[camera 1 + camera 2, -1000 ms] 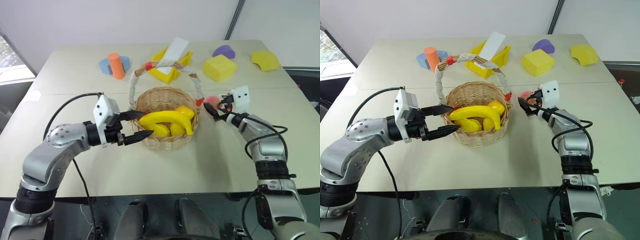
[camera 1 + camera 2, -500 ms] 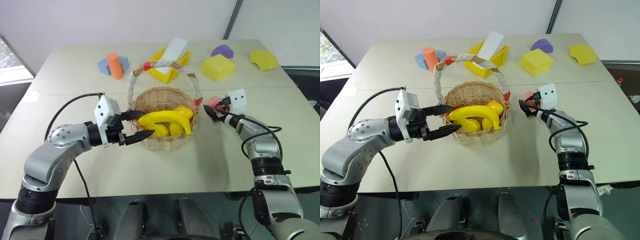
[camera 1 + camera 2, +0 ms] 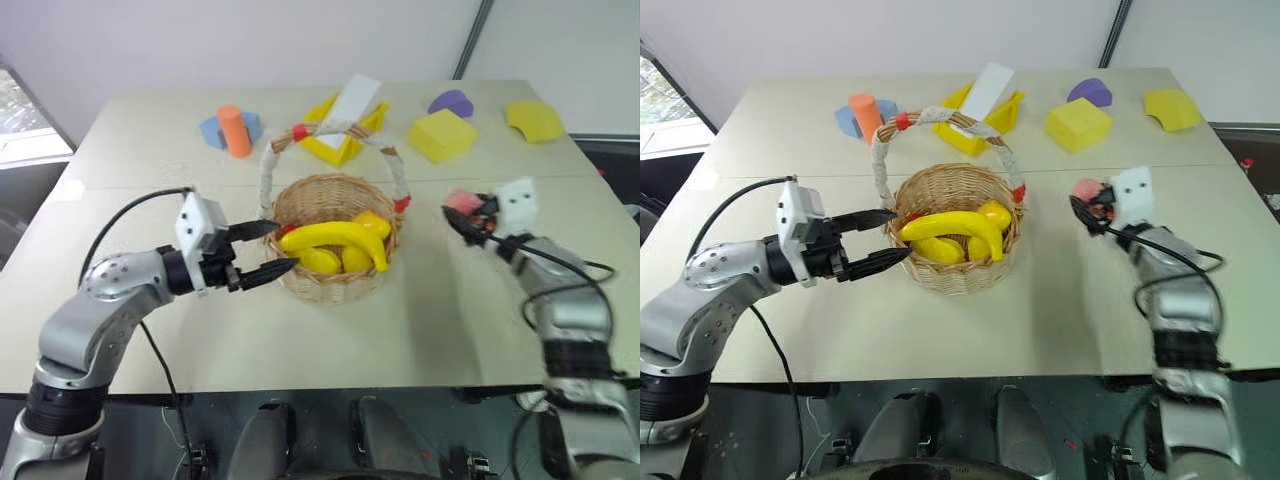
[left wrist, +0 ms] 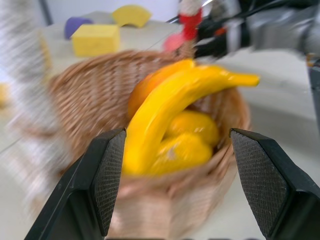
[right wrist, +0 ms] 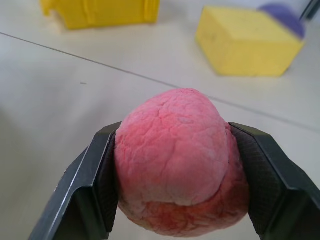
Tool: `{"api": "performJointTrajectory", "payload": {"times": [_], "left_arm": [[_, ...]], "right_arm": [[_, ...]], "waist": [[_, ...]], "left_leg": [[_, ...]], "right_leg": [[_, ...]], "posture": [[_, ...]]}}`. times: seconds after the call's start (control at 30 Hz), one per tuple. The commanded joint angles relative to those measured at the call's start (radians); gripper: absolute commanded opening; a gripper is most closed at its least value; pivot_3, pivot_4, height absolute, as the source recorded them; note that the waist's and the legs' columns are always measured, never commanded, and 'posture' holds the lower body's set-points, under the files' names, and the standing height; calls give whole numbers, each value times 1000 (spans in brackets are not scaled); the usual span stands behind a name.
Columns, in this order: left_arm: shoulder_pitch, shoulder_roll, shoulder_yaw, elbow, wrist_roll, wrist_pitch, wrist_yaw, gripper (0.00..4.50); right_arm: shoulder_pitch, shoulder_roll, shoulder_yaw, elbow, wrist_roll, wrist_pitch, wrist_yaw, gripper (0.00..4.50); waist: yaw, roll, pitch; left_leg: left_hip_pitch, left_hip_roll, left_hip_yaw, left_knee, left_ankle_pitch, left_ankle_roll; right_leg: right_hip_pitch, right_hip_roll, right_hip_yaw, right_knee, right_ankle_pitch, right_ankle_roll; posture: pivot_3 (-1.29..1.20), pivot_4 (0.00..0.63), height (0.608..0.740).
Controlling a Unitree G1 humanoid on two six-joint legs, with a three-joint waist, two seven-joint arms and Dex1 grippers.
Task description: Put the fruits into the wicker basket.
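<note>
Nearest to us, our left tool (image 3: 262, 250) stands released, its two fingers spread just beside the round tan woven wicker basket (image 3: 305, 283), where the long curved yellow banana (image 3: 333, 238) lies over small yellow fruits (image 3: 340, 261). Our right tool (image 5: 172, 167) is clenched on the round pink peach (image 5: 176, 160), right of the basket. Farther on the pale desk (image 3: 150, 150) rest yellow foam blocks (image 3: 441, 134).

— Where is the fruit?
— A long yellow banana (image 3: 335, 238) lies across my round wicker basket (image 3: 300, 285), over small yellow fruits (image 3: 340, 260), an orange one (image 4: 150, 90) behind.
— And the peach?
— The pink peach (image 5: 175, 160) sits pinched between my right gripper's (image 3: 468, 218) fingers (image 5: 100, 185), clear of the tabletop, well to the basket's right.
</note>
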Motion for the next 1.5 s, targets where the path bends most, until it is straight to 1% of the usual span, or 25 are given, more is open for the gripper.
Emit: {"api": "performJointTrajectory", "payload": {"times": [0.03, 0.1, 0.17, 0.23, 0.3, 0.33, 0.37, 0.43, 0.5, 0.6, 0.67, 0.73, 0.8, 0.87, 1.03, 1.13, 1.17, 1.23, 1.3, 1.37, 1.43, 1.5], "left_arm": [[23, 19, 68, 6, -1, -43, -19, 3539], [33, 30, 81, 29, 3, -50, -26, 3539], [33, 37, 87, 50, 7, -54, -34, 3539], [28, 40, 85, 68, 7, -63, -44, 3539], [20, 39, 79, 81, 8, -70, -49, 3539], [15, 37, 75, 86, 9, -72, -50, 3539], [10, 32, 70, 90, 10, -74, -51, 3539], [3, 23, 57, 90, 13, -77, -49, 3539], [1, 12, 49, 80, 13, -78, -44, 3539], [-1, -5, 42, 50, 6, -69, -29, 3539], [5, -16, 38, 25, 1, -62, -16, 3539], [11, -25, 35, 6, 0, -57, -4, 3539], [16, -34, 35, -9, -4, -52, 6, 3539], [25, -41, 33, -24, -5, -49, 15, 3539], [24, -52, 25, -29, -5, -44, 20, 3539], [15, -51, 23, -18, -3, -46, 14, 3539], [11, -50, 24, -12, -4, -46, 10, 3539], [7, -49, 25, -4, -4, -47, 6, 3539], [4, -48, 25, 4, -3, -50, 0, 3539], [-2, -49, 24, 15, -1, -53, -7, 3539], [-6, -50, 22, 20, 0, -54, -12, 3539], [-13, -54, 17, 27, 2, -56, -14, 3539]], "right_arm": [[147, -94, -120, -265, 136, 44, 153, 2647], [229, -132, -175, -399, 245, 118, 209, 2647], [256, -150, -212, -504, 374, 200, 226, 2647], [251, -154, -199, -617, 500, 264, 225, 2647], [215, -145, -138, -697, 567, 308, 192, 2647], [183, -133, -91, -721, 563, 318, 164, 2647], [134, -113, -17, -726, 521, 326, 122, 2647], [35, -70, 132, -701, 392, 313, 47, 2647], [-61, -6, 229, -639, 304, 307, -28, 2647], [-193, 110, 334, -522, 208, 319, -126, 2647], [-248, 165, 386, -462, 149, 320, -166, 2647], [-274, 197, 411, -434, 118, 315, -178, 2647], [-283, 216, 415, -430, 108, 312, -177, 3700], [-285, 227, 415, -438, 99, 305, -173, 4448], [-250, 184, 387, -531, 120, 284, -97, 4448], [-187, 115, 328, -644, 204, 279, 8, 4448], [-157, 91, 289, -682, 259, 298, 38, 4448], [-124, 66, 243, -715, 319, 320, 61, 4448], [-94, 51, 183, -705, 348, 336, 49, 4448], [-70, 45, 127, -652, 334, 343, 12, 4448], [-67, 54, 111, -591, 292, 335, -35, 4448], [-74, 90, 110, -524, 264, 320, -82, 4448]], "waist": [[-2, 0, 0], [-5, 0, 0], [-16, 0, 0], [-16, 0, 0], [-14, 0, 0], [-13, 0, 0], [-13, 0, 0], [-10, -1, 0], [-8, 0, 0], [-6, -1, 0], [-3, -1, 0], [-2, -1, 0], [-2, -1, 0], [-4, -1, 0], [-5, -1, 0], [-2, -1, 0], [-3, -1, 0], [-4, -1, 0], [-8, -1, 0], [-7, -1, 0], [-8, -1, 0], [-8, -1, 0]], "left_leg": [[0, 0, 0, 0, 0, 0], [1, 0, 0, 0, 0, 0], [3, 2, 1, 0, 0, 0], [5, 2, 2, 0, 0, 0], [7, 3, 1, 0, 0, 0], [7, 4, 1, 0, 0, 0], [6, 4, 1, 0, 0, 0], [5, 3, 1, 1, 0, 0], [4, 3, 2, 1, 0, 0], [1, 2, 1, 1, 1, -1], [-1, 2, 1, 1, 1, -2], [-1, 1, 0, 0, 1, -2], [-1, 1, 0, 0, 1, -2], [-2, 0, 0, 0, 1, -1], [-1, 0, 0, 0, 1, -1], [-1, 0, 0, 0, 1, -1], [-1, 0, 0, 0, 0, -1], [-1, 0, 0, 0, 0, -1], [0, 0, 0, 0, 0, -1], [1, 1, 0, 0, 0, -1], [1, 1, 0, 0, 0, -1], [1, 1, 0, 0, 0, -1]], "right_leg": [[0, 0, 0, 0, 0, 0], [1, 0, 0, -1, 0, 0], [2, 1, 0, 0, 0, 0], [3, 1, 1, 1, 0, 0], [5, 3, 1, 2, 0, 0], [5, 3, 1, 2, 0, 0], [5, 3, 1, 1, 0, 0], [4, 3, 1, 1, 0, 0], [2, 2, 1, 1, 0, 0], [-1, 1, 0, 1, 0, 0], [-2, 0, 0, 1, 0, 0], [-3, -1, 0, 1, 0, 0], [-3, -1, 0, 0, 0, 0], [-3, -2, 0, 0, 0, 0], [-3, -1, 0, 0, 0, 0], [-2, -1, 0, 0, 0, 0], [-2, -1, -1, 0, 0, 0], [-2, -1, -1, -1, 0, 0], [-1, -1, -1, -1, 0, 0], [-1, -1, -1, 0, 0, 0], [0, -1, -1, 0, 0, 0], [0, -1, -1, 1, 0, 0]], "posture": [[0, 150, 740], [0, 150, 740], [0, 150, 740], [0, 150, 740], [0, 150, 740], [0, 150, 740], [0, 150, 740], [0, 150, 740], [0, 150, 740], [0, 150, 740], [0, 150, 740], [0, 150, 740], [0, 150, 740], [0, 150, 740], [0, 150, 740], [0, 150, 740], [0, 150, 740], [0, 150, 740], [0, 150, 740], [0, 150, 740], [0, 150, 740], [0, 150, 740]]}}
